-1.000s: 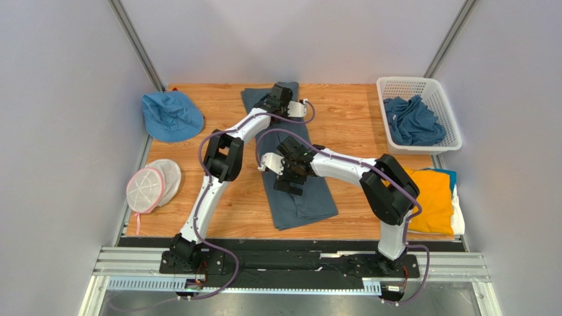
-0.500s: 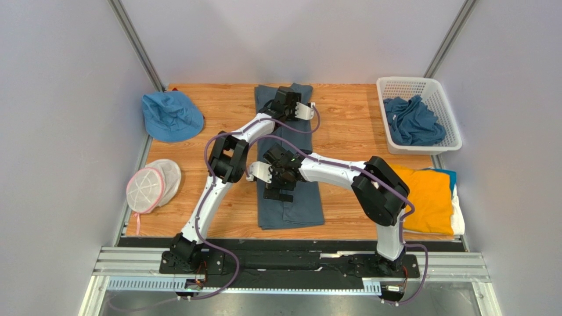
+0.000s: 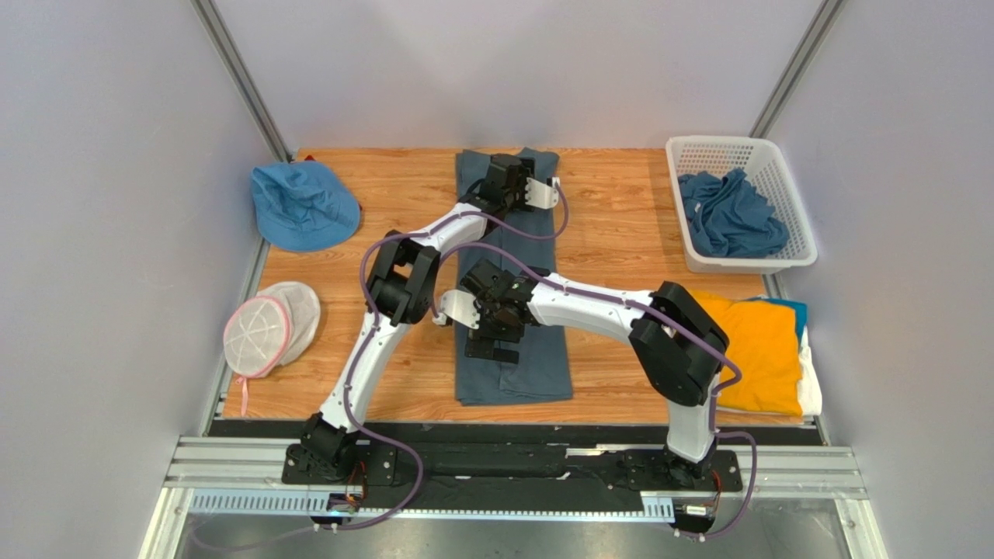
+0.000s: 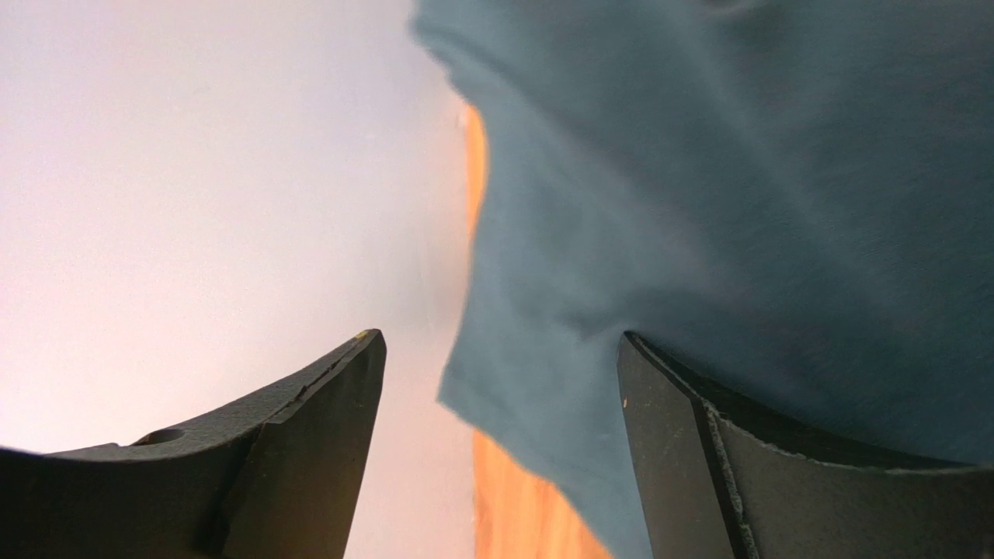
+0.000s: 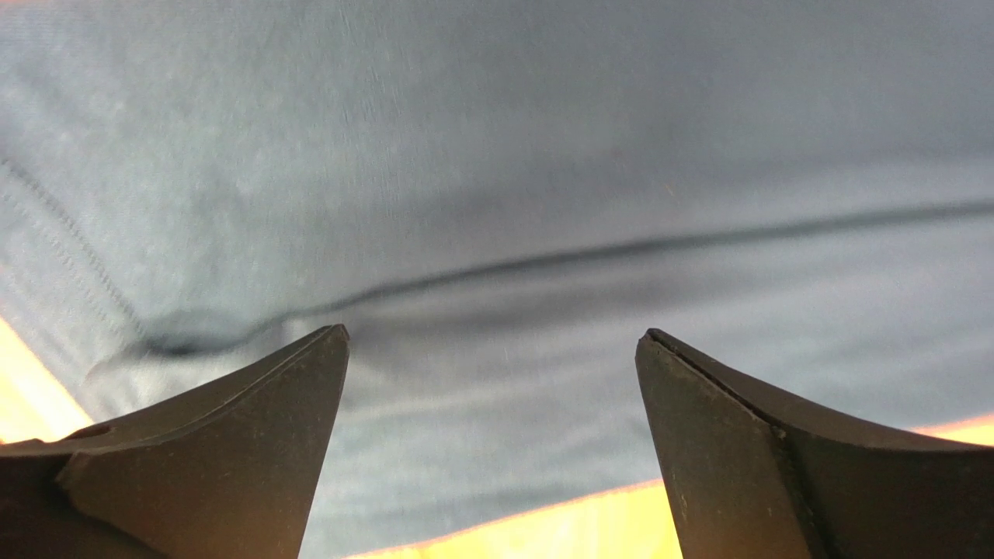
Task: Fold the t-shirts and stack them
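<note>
- A slate-blue t-shirt [image 3: 531, 373] lies flat as a long, narrow strip down the middle of the worktop [image 3: 618, 221], running from the far edge almost to the near edge.
- The left claw [image 3: 504, 175] sits over the far end of this strip. In the left wrist view the left claw [image 4: 499, 338] is spread wide and pinches nothing. The shirt's far hem [image 4: 525, 431] shows in the gap, with bare wood below it and the pale wall [image 4: 210, 175] to the left.
- The right claw [image 3: 490, 344] sits over the near half of the strip, towards its left edge. In the right wrist view the right claw [image 5: 492, 335] is also spread wide with nothing pinched. Smooth cloth fills the gap, and a dark fold line [image 5: 560, 262] crosses it.
- Whether either claw touches the cloth cannot be told.
- A white basket [image 3: 764, 157] stands at the far right corner and holds crumpled slate-blue t-shirts [image 3: 729, 216].
- Near the right edge, a mustard-yellow t-shirt [image 3: 764, 349] lies on top of a bright blue t-shirt [image 3: 796, 309] and a white t-shirt [image 3: 811, 390].
- A blue hat [image 3: 303, 204] lies at the far left. A whitish hat with pink trim lies nearer along the left edge.
</note>
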`<state>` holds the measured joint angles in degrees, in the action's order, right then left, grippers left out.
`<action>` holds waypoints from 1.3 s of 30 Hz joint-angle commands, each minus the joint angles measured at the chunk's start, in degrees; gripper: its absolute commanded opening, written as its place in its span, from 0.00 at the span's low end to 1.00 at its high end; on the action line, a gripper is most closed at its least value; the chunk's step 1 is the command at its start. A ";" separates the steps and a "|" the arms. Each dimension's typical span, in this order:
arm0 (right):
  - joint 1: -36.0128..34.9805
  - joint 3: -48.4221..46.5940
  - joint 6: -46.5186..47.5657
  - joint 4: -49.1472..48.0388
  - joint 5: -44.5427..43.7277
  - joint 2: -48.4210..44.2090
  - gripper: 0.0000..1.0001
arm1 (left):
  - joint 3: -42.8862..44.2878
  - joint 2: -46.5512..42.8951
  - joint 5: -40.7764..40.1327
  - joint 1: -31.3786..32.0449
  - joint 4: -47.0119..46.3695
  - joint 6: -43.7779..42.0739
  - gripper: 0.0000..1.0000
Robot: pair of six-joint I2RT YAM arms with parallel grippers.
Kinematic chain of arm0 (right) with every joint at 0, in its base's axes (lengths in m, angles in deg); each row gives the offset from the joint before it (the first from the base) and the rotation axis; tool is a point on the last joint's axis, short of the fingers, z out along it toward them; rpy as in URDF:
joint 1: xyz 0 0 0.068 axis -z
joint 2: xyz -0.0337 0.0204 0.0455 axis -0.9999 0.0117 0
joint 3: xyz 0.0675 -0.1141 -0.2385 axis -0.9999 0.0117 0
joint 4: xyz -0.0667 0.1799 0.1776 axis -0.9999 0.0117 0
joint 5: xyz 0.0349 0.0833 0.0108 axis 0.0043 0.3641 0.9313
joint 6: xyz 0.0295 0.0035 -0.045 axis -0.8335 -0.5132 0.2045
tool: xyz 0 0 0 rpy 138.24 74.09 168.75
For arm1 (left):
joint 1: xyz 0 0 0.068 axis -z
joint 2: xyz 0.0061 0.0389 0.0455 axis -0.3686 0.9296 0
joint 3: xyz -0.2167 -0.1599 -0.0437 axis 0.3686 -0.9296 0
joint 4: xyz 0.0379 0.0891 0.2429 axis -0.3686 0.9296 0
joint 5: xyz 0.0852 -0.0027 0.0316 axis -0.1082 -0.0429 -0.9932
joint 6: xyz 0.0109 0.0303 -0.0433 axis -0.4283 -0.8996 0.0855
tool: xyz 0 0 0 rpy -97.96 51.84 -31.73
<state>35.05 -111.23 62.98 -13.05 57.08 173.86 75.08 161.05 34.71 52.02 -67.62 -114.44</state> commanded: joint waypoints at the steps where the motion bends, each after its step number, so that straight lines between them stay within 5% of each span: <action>1: -1.79 -2.01 -3.09 0.35 -4.74 -9.06 1.00 | -1.31 -13.52 -2.26 0.72 -6.67 4.76 0.85; 8: -1.71 4.40 -4.77 -0.44 -8.97 -21.19 1.00 | -17.47 -33.37 -3.16 -0.42 4.73 10.57 0.92; 17: 3.91 20.22 -8.64 1.05 -6.95 -33.85 1.00 | -54.89 -64.31 7.20 -0.16 29.61 22.77 0.86; 23: 4.54 28.04 -7.24 2.81 -2.47 -38.78 1.00 | -69.68 -80.58 16.88 8.27 38.59 30.69 0.84; 30: 4.27 35.00 -6.53 1.84 3.68 -41.34 0.98 | -72.86 -81.39 33.74 9.95 40.70 41.24 0.82; 39: -1.35 34.03 -6.44 -0.35 2.29 -34.66 0.93 | -76.91 -73.92 38.35 13.37 39.12 42.13 0.79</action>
<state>36.78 -76.17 56.12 -10.19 59.52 136.71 -0.33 84.45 68.78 63.87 -27.65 -74.55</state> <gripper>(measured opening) 0.937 0.802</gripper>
